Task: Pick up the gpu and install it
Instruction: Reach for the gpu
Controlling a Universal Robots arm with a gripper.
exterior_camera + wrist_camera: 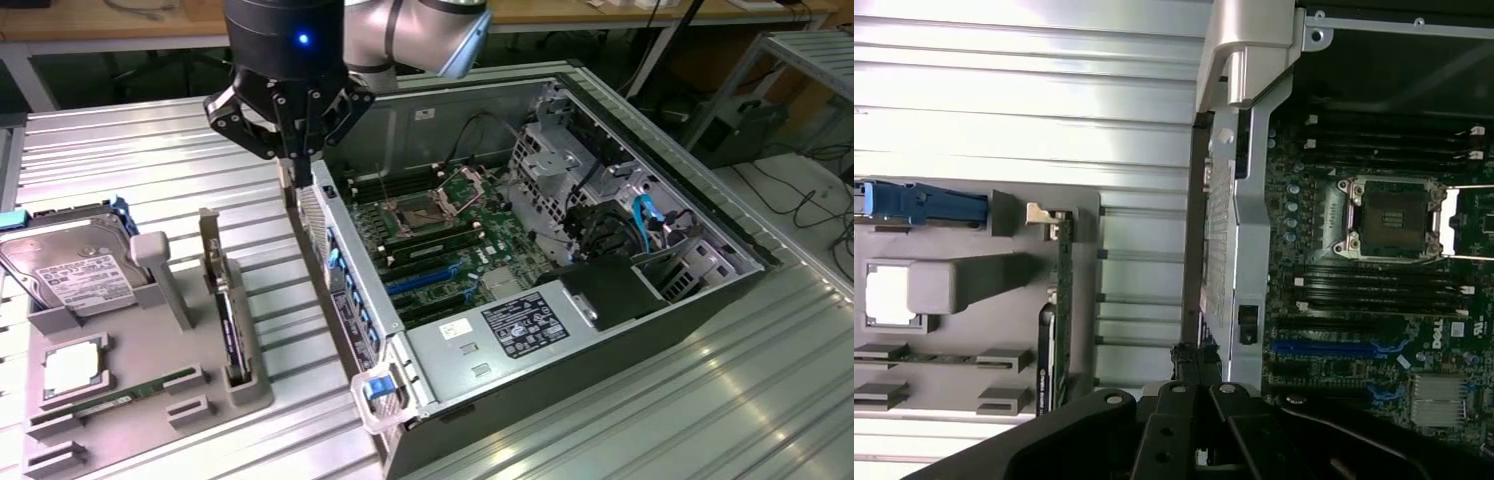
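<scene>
— Where is the gpu (223,305) to be found?
— It is stood on edge in a slot of the grey holder tray (260,390), at the exterior view's left. A hard drive (74,270) is kept in the same tray.
— And the gripper (299,178)?
— It is placed at the top edge of the open computer case (601,350), on the wall facing the tray, well apart from the gpu. Its jaws are pressed together, and nothing is seen held between them.
</scene>
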